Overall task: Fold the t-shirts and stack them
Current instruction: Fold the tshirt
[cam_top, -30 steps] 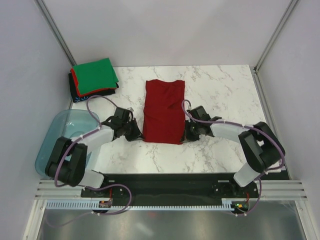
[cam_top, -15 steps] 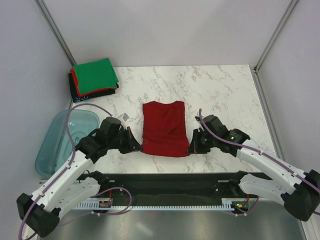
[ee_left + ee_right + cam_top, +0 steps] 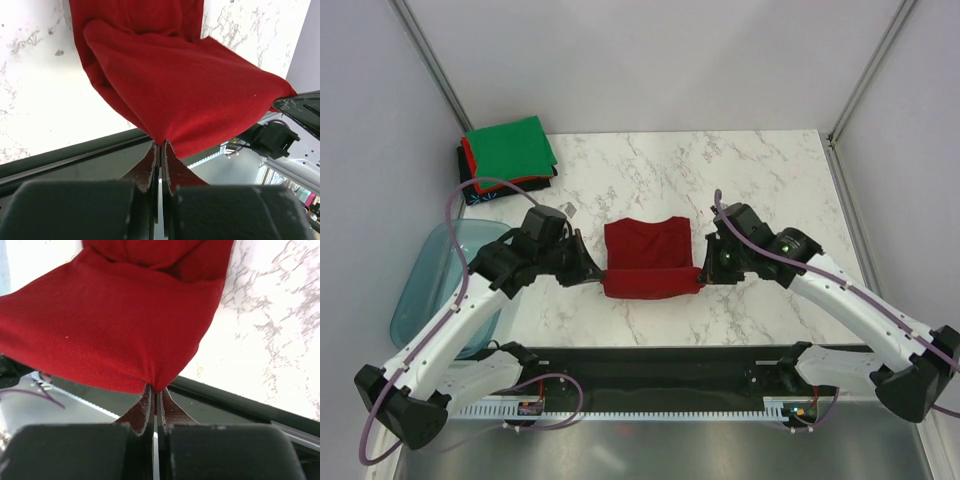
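Note:
A dark red t-shirt [image 3: 650, 258] lies mid-table, its near end lifted off the marble and doubled toward the far end. My left gripper [image 3: 598, 276] is shut on the near left corner of that lifted edge. On the near right corner my right gripper [image 3: 705, 272] is shut too. In the left wrist view the red cloth [image 3: 190, 85] hangs from the pinched jaws, and the right wrist view shows the same cloth [image 3: 115, 325] stretched from its jaws. A stack of folded t-shirts [image 3: 508, 155], green on top over red and black, sits at the far left corner.
A translucent teal tub [image 3: 448, 285] stands at the left edge, partly under my left arm. The table [image 3: 760, 180] is white marble, walled by grey panels on three sides. A black base rail [image 3: 660, 365] runs along the near edge.
Both grippers have risen and carried the near edge of the dark red t-shirt away from the bases, so the shirt now looks shorter and doubled. The arms have stretched forward.

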`<action>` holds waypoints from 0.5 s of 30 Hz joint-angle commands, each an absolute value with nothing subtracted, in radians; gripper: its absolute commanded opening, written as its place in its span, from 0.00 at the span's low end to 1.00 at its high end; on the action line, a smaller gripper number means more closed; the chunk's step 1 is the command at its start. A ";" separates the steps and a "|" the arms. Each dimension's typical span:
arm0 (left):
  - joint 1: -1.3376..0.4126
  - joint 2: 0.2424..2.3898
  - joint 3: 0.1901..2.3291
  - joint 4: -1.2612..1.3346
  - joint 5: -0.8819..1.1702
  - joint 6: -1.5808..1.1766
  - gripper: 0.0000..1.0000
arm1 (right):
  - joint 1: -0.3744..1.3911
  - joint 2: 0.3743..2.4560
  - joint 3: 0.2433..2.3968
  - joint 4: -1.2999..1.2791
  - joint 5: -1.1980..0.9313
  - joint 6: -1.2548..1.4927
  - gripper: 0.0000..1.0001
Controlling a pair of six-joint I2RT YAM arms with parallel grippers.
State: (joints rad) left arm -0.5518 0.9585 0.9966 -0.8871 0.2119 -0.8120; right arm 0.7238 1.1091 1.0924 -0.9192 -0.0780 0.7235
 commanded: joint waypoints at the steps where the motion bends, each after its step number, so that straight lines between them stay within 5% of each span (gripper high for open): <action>1: -0.543 0.997 1.077 -0.910 0.144 -0.770 0.02 | 0.716 1.172 1.169 -0.971 0.023 0.661 0.00; 15: -0.362 1.279 1.259 -0.867 0.192 -0.635 0.02 | 0.528 1.528 1.445 -0.939 -0.037 0.483 0.00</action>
State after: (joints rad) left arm -0.4179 1.2427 1.1881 -0.8799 0.1978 -0.7216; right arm 0.5644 1.4696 1.3621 -0.9310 -0.0559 0.5583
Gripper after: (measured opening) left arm 0.032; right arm 0.011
